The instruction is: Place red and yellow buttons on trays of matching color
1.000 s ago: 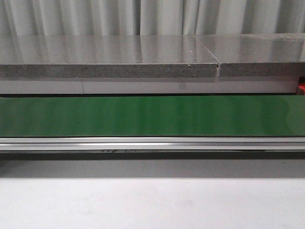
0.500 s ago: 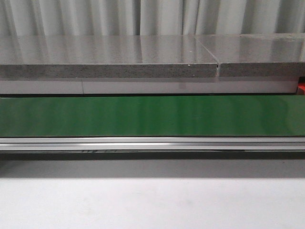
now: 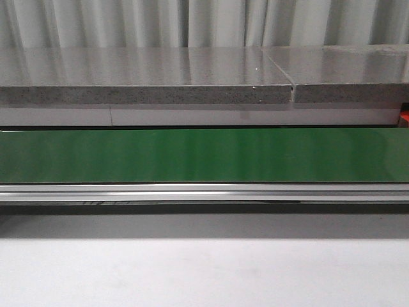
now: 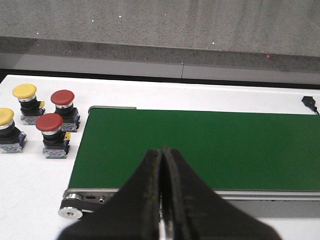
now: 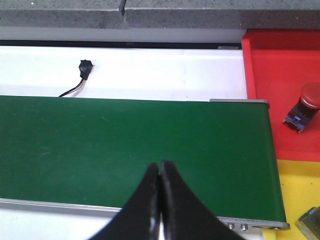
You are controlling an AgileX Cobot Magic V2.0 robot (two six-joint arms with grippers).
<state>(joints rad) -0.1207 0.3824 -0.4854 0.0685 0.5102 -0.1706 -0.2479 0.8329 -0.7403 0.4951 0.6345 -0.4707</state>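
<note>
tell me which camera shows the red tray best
The right wrist view: the red plastic tray sits past the end of the green conveyor belt, holding one red-capped push button. The front view catches only a red sliver at its right edge; the left wrist view shows none.

The front camera sits low and looks straight ahead across the long green belt to a grey stone shelf and curtains behind.

The left wrist camera looks down over the closed left gripper at one end of the belt, with the buttons off to the side of the fingers.

The right wrist camera looks down past the closed right gripper at the belt's other end, beside the red tray.

All three see the belt.
</note>
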